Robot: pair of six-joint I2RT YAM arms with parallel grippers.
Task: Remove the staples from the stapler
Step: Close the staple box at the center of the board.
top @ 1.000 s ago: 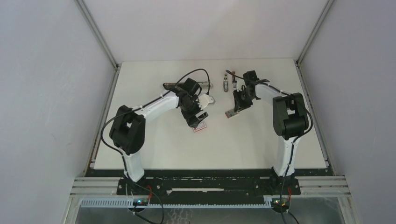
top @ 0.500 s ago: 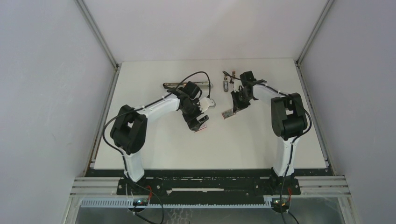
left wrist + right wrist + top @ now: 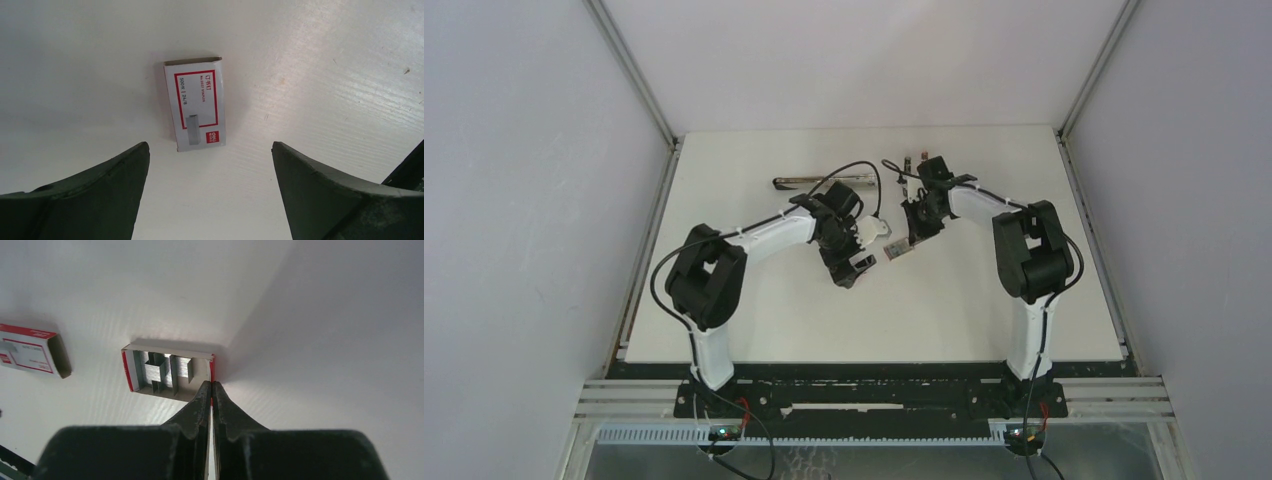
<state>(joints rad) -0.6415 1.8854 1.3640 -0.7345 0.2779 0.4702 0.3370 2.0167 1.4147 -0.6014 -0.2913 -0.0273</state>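
Observation:
The stapler (image 3: 809,182) lies at the back of the table, slim and silver, partly crossed by the left arm's cable. My right gripper (image 3: 212,385) is shut on the right-hand wall of an open red-and-white box tray (image 3: 131,371) that holds several silver staples (image 3: 167,371) in strips. In the top view this gripper (image 3: 907,238) is at the table's middle. My left gripper (image 3: 210,150) is open and empty, hovering just short of the white-and-red box sleeve (image 3: 195,102) lying flat on the table. In the top view it (image 3: 856,268) is close to the left of the tray.
The sleeve also shows at the left edge of the right wrist view (image 3: 30,350), beside the tray. Small clip-like pieces (image 3: 911,160) lie at the back behind the right wrist. The white table (image 3: 984,300) ends at metal rails on both sides.
My right gripper has carried the tray leftward toward the left gripper. My left gripper has shifted a little right, over the sleeve.

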